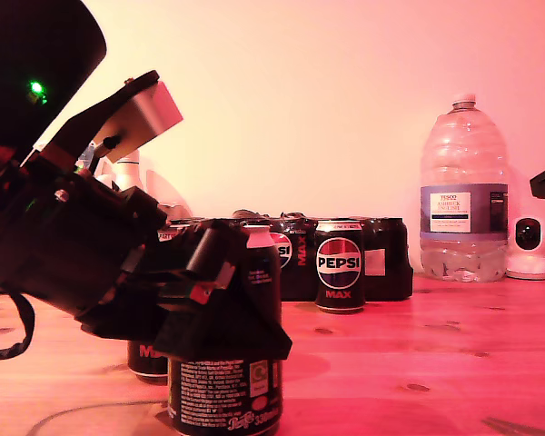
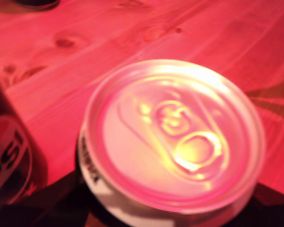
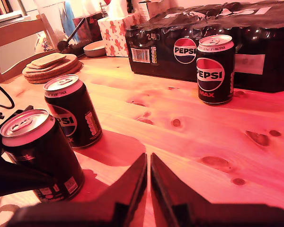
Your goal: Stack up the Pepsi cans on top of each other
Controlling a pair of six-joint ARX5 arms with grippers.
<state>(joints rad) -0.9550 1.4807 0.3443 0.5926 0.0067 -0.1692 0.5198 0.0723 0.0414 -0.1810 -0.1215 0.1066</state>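
While my first gripper (image 1: pixel 209 300) hangs directly over the nearest can (image 2: pixel 173 137), which stands upright on the table (image 3: pixel 189 127) with its axis vertical, the second can (image 3: pixel 73 111) stands just beside it and the third can (image 3: pixel 215 68) well apart by the multipack (image 3: pixel 255 56). My second gripper (image 3: pixel 148 189) has its jaws pressed together, empty and farther off. Whether the first jaws clasp the can I cannot tell; the arm hides them.

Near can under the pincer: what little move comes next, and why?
Probably squeeze my first pincer onto the near can and lift it: the pincer covers its top, it stands on the table, and no cans are stacked yet.
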